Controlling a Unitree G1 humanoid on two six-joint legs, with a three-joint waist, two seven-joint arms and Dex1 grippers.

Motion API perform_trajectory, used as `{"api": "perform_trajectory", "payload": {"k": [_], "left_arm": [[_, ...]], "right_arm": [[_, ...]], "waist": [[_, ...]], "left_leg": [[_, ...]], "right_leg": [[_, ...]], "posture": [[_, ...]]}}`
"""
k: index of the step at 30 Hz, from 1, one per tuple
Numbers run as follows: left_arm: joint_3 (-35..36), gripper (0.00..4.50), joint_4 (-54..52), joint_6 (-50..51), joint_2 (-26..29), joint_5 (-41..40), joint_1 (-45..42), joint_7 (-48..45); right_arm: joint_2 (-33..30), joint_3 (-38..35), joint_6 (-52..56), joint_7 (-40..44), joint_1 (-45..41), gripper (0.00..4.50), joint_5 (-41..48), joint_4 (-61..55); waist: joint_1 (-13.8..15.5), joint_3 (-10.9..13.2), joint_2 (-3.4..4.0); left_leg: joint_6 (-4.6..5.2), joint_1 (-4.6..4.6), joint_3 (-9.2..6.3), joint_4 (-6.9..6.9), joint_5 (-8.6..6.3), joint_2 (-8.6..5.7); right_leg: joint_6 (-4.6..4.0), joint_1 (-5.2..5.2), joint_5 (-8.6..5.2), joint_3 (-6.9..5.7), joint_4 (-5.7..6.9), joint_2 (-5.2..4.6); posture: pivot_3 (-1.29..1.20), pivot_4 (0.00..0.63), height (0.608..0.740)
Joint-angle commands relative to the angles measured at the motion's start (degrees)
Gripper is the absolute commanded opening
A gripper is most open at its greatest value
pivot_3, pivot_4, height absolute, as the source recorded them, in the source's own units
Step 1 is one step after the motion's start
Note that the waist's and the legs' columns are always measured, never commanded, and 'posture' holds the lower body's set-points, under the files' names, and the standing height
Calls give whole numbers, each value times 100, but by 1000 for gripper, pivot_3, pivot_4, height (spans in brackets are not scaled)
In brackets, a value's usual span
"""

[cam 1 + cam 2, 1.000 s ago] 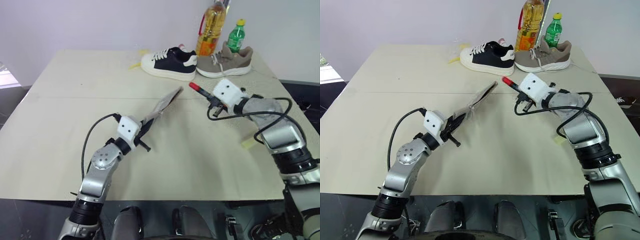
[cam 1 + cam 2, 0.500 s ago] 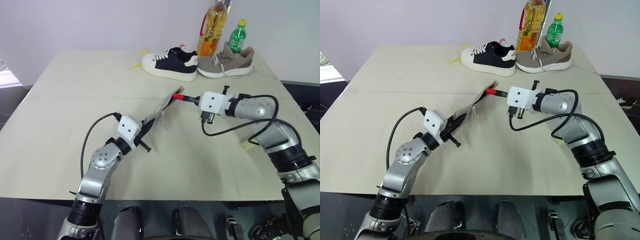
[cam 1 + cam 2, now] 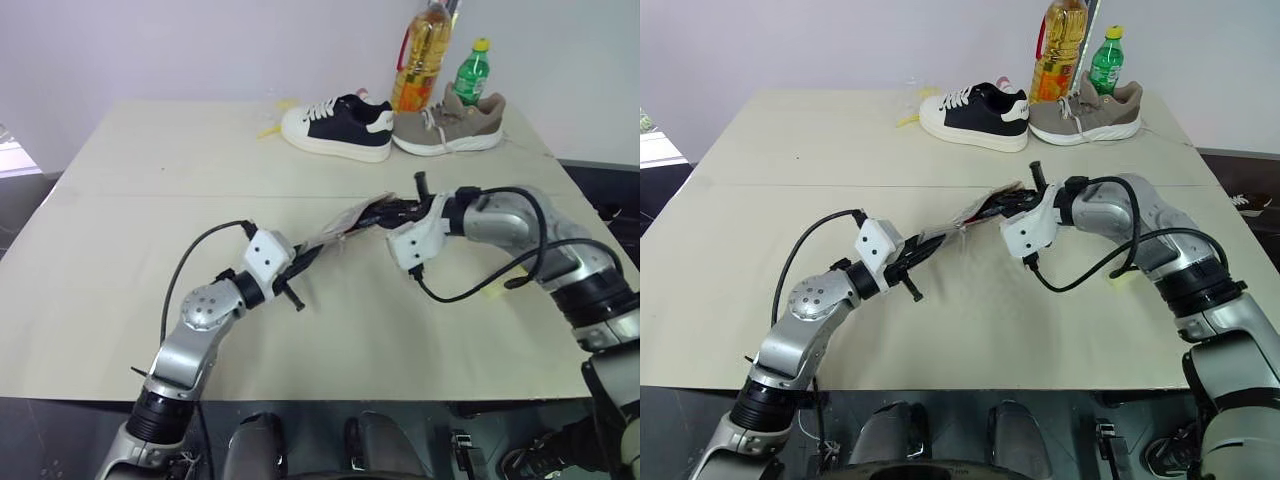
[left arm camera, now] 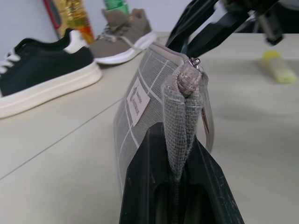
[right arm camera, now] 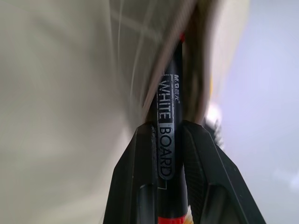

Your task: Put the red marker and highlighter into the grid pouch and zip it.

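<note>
Beige table (image 3: pixel 120 300). Left gripper (image 3: pixel 297 262) clamped on grid pouch (image 3: pixel 335 232) end, holding it raised so mouth faces right gripper (image 3: pixel 1018 203), clamped on red marker (image 5: pixel 169 116), tip entering opening. Highlighter (image 4: pixel 277 67) lies well apart.

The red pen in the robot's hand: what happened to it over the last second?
The right gripper carried the red marker leftward and pushed its tip into the grid pouch's open end. The left gripper kept the pouch pinched; the highlighter stayed on the table.

Marker (image 5: pixel 169 121) tip (seemingly) inside pouch (image 4: pixel 140 100)
</note>
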Motion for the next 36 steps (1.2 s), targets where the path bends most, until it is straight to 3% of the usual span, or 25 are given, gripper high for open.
{"api": "perform_trajectory", "payload": {"k": [1,4,5,9,17,18,21,28,32,36], "left_arm": [[-15,0,-332,138,77,-176,-98,-175],[-24,0,-414,222,94,-185,-88,-191],[-19,0,-426,238,90,-180,-83,-182],[-6,0,-346,163,14,-48,-15,-14],[-103,0,162,-419,-156,419,45,354],[-124,0,206,-467,-186,443,43,366],[-289,0,544,-804,-258,624,-62,329],[-540,0,1004,-1150,-388,652,-262,56],[-631,0,1250,-1286,-487,626,-465,-120],[-721,0,1490,-1405,-618,593,-600,-266]], "right_arm": [[138,-38,-443,30,-161,250,119,75],[299,-120,-368,234,-124,250,396,62],[326,-164,-311,305,-102,1302,485,49],[289,-586,297,383,59,3150,892,113],[61,-2027,3666,935,834,3150,2567,-673],[66,-2253,4206,859,914,3426,2746,-727],[-145,-2975,6952,465,1501,4448,2988,-728],[310,-3922,10279,-872,1748,4448,3084,-1511],[581,-4598,11392,-1475,1781,4448,3064,-1715],[1413,-5376,12422,-2353,1522,4448,2710,-2049]], "waist": [[5,0,0],[10,0,0],[12,0,0],[18,0,0],[34,0,0],[29,0,0],[58,-2,-4],[-6,-9,28],[33,-10,27],[26,-11,27]], "left_leg": [[-1,0,0,0,0,0],[-2,0,0,3,1,0],[-2,0,-1,3,2,0],[-1,2,-2,4,1,0],[27,3,-12,6,-15,-1],[28,4,-12,7,-15,0],[42,5,-14,8,-24,2],[50,3,-11,6,-28,-4],[50,2,-16,4,-28,-7],[51,-2,-15,4,-29,-10]], "right_leg": [[0,1,0,0,0,-1],[0,3,0,0,0,-1],[0,3,0,0,1,-1],[0,6,0,0,1,-1],[-2,14,1,0,0,-5],[-2,14,1,-1,1,-5],[-4,18,1,0,0,-8],[-4,10,1,-3,3,-30],[-4,10,1,-4,3,-13],[-4,9,1,-4,1,-14]], "posture": [[0,150,713],[0,150,713],[0,150,713],[0,150,713],[0,150,713],[0,150,713],[0,150,713],[0,150,713],[0,150,713],[0,150,713]]}}
